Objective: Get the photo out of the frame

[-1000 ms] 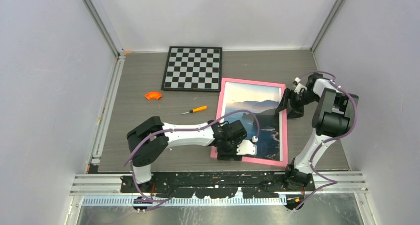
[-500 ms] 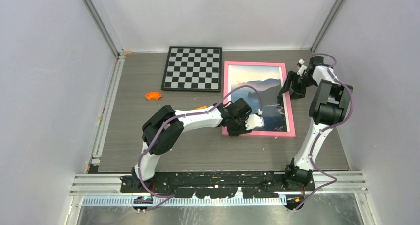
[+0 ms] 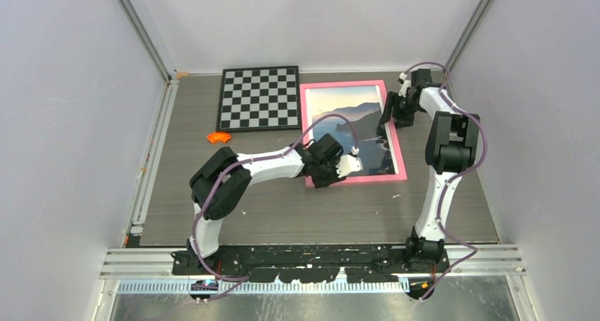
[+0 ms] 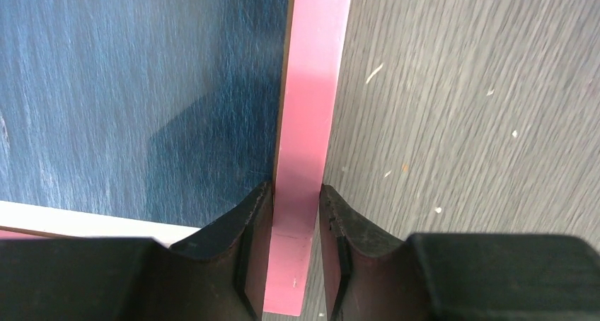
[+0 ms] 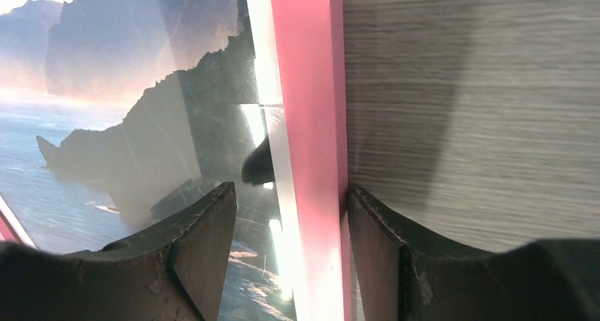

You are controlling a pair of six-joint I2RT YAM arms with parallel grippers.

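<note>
top view of a grey wood-grain table (image 3: 283, 215) with two robot arms reaching away from the near edge. the frame (image 3: 368, 180), a large rectangle with a thin pink border, lies flat and face up at the far middle of the table, just beside a chessboard (image 3: 259, 98) on its left. the photo (image 3: 350, 116), a seascape with dark cliffs, sits inside it; the back of the frame is not in view.

the left gripper (image 4: 293, 201) is at the frame's near left corner, drawn in narrow, with one finger tight against each side of the pink rail (image 4: 315, 88). the right gripper (image 5: 290, 201) straddles the far right rail. its outer finger (image 5: 368, 208) touches the rail's outside edge. its inner finger (image 5: 212, 215) stands apart from the rail, over the shiny front of the photo (image 5: 141, 123), so this pincer is wider and is not pinching.

the frame looks stiff and light, and its front is glossy, so probably slippery and easy to scratch or crack. the rails are the safe hold. the print itself is likely thin and bendable, best taken by an edge once the back is opened.
</note>
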